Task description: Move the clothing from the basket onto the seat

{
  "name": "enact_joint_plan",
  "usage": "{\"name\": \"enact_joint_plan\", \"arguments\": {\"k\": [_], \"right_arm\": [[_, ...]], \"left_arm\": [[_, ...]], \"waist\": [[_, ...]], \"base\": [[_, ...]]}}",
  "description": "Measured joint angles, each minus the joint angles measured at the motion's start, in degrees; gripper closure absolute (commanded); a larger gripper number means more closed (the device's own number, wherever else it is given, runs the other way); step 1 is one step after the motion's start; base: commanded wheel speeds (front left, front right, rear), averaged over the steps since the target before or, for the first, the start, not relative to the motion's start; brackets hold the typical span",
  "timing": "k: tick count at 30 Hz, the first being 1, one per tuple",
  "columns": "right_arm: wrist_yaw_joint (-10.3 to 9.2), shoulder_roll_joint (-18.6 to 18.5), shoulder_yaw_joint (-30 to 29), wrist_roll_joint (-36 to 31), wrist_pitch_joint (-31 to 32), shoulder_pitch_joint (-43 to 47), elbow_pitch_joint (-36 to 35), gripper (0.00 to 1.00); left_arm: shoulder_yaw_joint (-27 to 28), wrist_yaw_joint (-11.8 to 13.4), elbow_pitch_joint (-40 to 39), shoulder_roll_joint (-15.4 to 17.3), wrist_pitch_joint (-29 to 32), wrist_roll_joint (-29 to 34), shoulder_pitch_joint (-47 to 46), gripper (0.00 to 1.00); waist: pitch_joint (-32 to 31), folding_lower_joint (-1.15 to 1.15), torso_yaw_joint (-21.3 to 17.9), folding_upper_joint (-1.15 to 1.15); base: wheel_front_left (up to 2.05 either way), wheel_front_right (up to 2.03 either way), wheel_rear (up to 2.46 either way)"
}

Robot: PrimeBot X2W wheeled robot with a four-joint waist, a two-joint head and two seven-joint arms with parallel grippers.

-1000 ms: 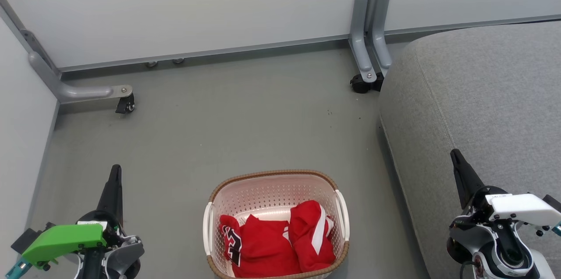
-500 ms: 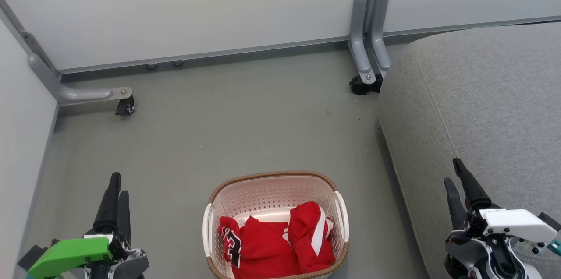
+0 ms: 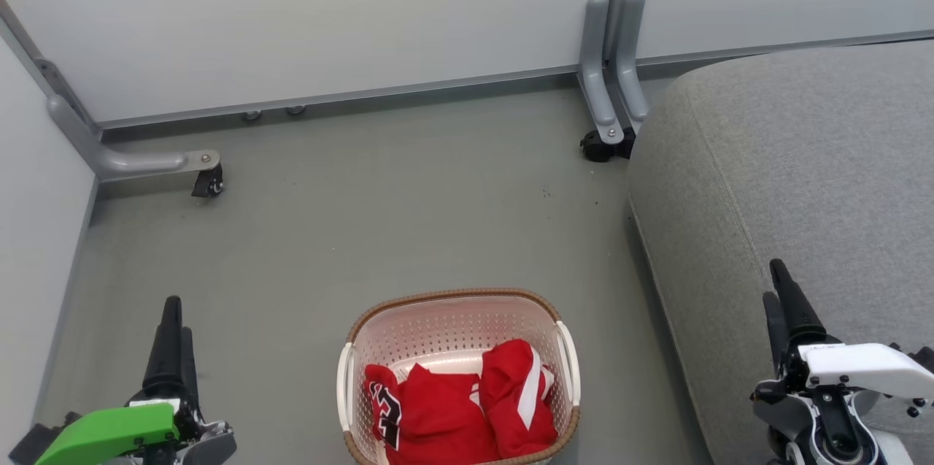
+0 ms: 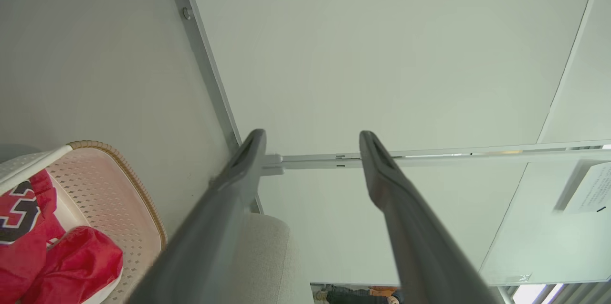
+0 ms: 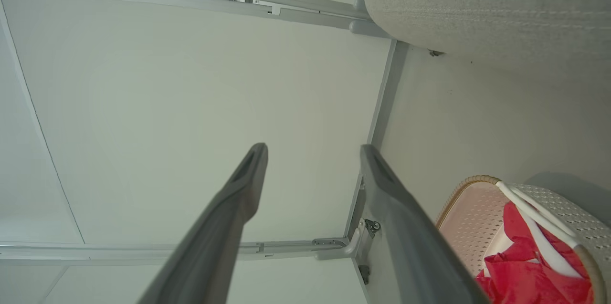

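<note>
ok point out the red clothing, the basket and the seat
red sports clothing (image 3: pixel 438 417), head view, garment front
cream perforated plastic basket (image 3: pixel 452 325), head view, far wall
light grey fabric seat (image 3: pixel 803 158), head view, top

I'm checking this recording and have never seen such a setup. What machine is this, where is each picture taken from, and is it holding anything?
This is a wheeled robot with two arms, each ending in a two-fingered gripper. The overview picture comes from its head camera, looking down: left gripper lower left, right gripper lower right. The other two come from wrist cameras, looking along each gripper's dark fingers. On the grey floor stands a cream laundry basket holding red sports clothing; a grey sofa seat is beside it, on the robot's right. Both grippers are open and hold nothing.
</note>
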Motion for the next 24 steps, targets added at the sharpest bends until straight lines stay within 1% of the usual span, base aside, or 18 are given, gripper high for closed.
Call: {"name": "enact_joint_plan", "arguments": {"k": [5, 8, 11, 13, 18, 24], "right_arm": [[0.00, -0.1, -2.5, -7.3, -1.2, -1.0, -0.7, 0.00], [0.00, -0.1, -2.6, -12.4, -1.8, -1.1, -2.2, 0.00], [0.00, -0.1, -2.6, -17.3, -2.5, -1.2, -3.9, 0.00], [0.00, -0.1, -2.3, -20.5, -2.9, -1.2, -5.3, 0.00], [0.00, -0.1, 0.2, -32.2, -4.0, -1.7, -10.1, 0.00], [0.01, -0.1, 2.6, -41.9, -5.0, -1.8, -13.0, 0.00]], "left_arm": [[1.8, 0.0, 0.2, 0.0, -1.1, 3.7, 0.0, 0.00], [3.1, 0.0, 0.5, 0.0, -1.9, 5.1, -0.1, 0.00], [3.7, 0.0, -0.2, 0.0, -2.4, 7.9, -0.3, 0.00], [4.2, 0.0, -1.0, 0.1, -2.9, 9.4, -0.4, 0.00], [4.1, 0.0, -3.3, 0.1, -3.9, 14.7, -0.5, 0.00], [2.9, 0.0, -5.8, 0.1, -5.0, 20.9, -0.4, 0.00]], "waist": [[0.0, 0.00, 0.1, 0.00], [0.0, 0.00, 0.2, 0.00], [0.0, 0.00, 0.3, 0.00], [0.0, 0.00, 0.4, 0.00], [0.0, 0.00, 0.6, 0.00], [0.0, 0.00, 0.8, 0.00]], "base": [[0.00, 0.00, 0.00], [0.00, 0.00, 0.00], [0.00, 0.00, 0.00], [0.00, 0.00, 0.00], [0.00, 0.00, 0.00], [0.00, 0.00, 0.00]]}}
